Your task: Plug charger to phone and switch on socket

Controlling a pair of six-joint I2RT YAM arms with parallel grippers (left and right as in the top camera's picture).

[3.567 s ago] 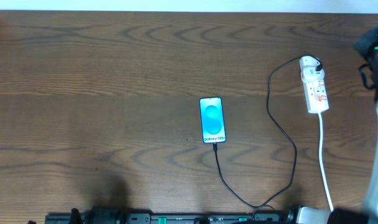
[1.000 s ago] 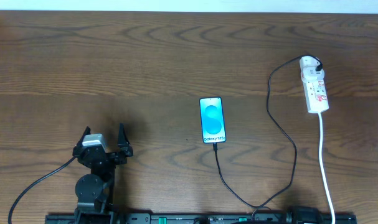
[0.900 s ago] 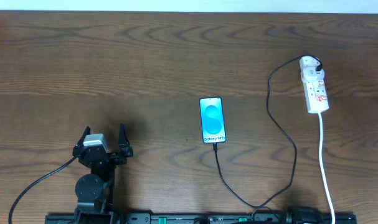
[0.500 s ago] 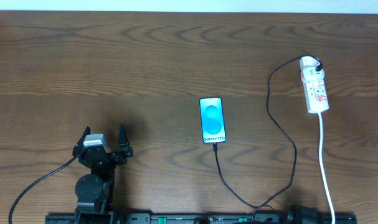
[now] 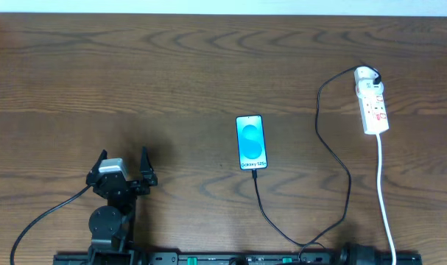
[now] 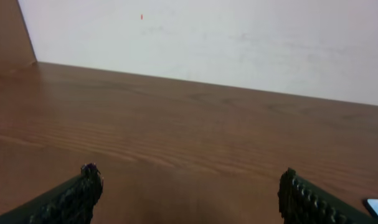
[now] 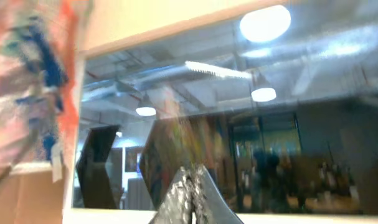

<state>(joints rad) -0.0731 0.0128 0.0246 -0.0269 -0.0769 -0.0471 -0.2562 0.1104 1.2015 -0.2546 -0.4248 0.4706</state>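
Gone from the right edge of the overhead view is the right arm, which stood beside the strip a few seconds back. The left arm has since come in at the near left and has not shifted over the last second.

The left hand (image 5: pixel 122 160) hovers wide open over the dark wooden worktop (image 5: pixel 171 73), with nothing between its fingers. Its own camera shows bare wood, a pale wall (image 6: pixel 238 37) and only a corner of the screen at its right edge. The right hand (image 7: pixel 190 196) points up at ceiling lights (image 7: pixel 264 23). Its fingers seem drawn together into one narrow wedge with nothing in them (the picture is blurred).

The slim black-framed phone with a bright blue-and-white screen (image 5: pixel 251 142) lies face up at mid-worktop. The long thin black charger cable (image 5: pixel 317 114) runs from the far end of the narrow white plastic power strip with red marks (image 5: pixel 372 103), loops toward the near edge, and climbs back to the phone. Its small black connector tip (image 5: pixel 254 169) meets the phone's near end and looks plugged in, though how well it is seated is too small to tell. So is the state of the red switches. The strip's thicker white cord (image 5: pixel 385 206) trails to the near edge.

If the switch is not yet pressed, the risks lie in the reach. The cable loop sits between phone and strip, so an arm sweeping low could snag it and drag the phone or pull the tip out. The strip looks light and may slide or tip under an off-centre push.
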